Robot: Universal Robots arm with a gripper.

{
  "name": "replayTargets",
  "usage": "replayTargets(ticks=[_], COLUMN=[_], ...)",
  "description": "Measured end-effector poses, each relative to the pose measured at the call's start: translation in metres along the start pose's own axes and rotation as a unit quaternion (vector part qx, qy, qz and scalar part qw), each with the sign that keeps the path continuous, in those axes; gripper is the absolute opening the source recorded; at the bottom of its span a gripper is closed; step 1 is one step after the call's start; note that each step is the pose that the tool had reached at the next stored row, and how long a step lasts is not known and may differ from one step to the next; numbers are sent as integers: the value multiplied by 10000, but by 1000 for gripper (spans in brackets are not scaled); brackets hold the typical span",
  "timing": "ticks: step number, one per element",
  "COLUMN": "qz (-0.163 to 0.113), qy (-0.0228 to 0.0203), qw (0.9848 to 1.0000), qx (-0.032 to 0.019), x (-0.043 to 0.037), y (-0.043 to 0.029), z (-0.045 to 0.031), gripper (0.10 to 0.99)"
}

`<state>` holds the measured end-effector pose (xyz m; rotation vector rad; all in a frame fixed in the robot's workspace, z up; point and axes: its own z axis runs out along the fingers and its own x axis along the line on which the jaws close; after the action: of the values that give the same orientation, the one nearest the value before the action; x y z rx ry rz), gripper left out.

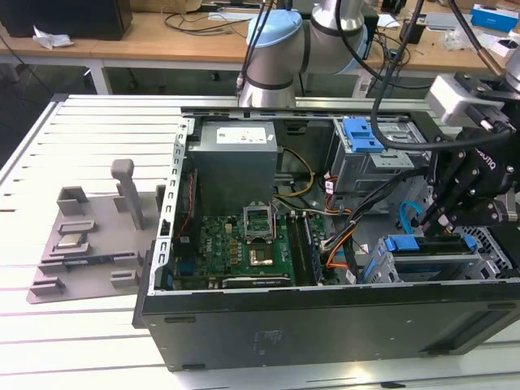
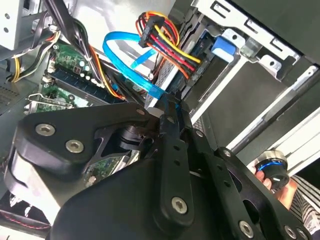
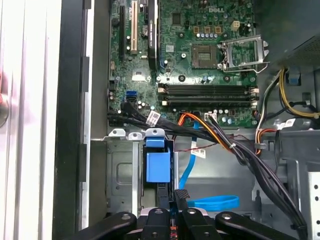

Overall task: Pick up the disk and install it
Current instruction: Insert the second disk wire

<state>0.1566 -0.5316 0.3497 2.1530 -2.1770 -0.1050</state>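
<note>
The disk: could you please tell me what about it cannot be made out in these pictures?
First wrist view: the label of the disk, hidden inside the drive cage.
Exterior view: how deep it sits, masked by the gripper and cables.
Second wrist view: its lower end, behind the gripper.

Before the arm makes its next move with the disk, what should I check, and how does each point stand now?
1. Pincer over the bay: ok.
2. Disk fully seated in the bay: cannot tell.
3. Blue cable clear of the pincer: not ok, it lies close beside it.
4. Power cables clear of the disk: cannot tell.
5. Hand outside the case: ok.
</note>
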Motion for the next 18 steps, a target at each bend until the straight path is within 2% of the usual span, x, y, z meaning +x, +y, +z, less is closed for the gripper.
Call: replayTargets(ticks=[11, 18], qz=[0, -1], qy=[1, -3], qw=[10000, 10000], qx=[0, 0], x=[30, 53], y=[-81, -91], z=[40, 82], gripper=[161, 161])
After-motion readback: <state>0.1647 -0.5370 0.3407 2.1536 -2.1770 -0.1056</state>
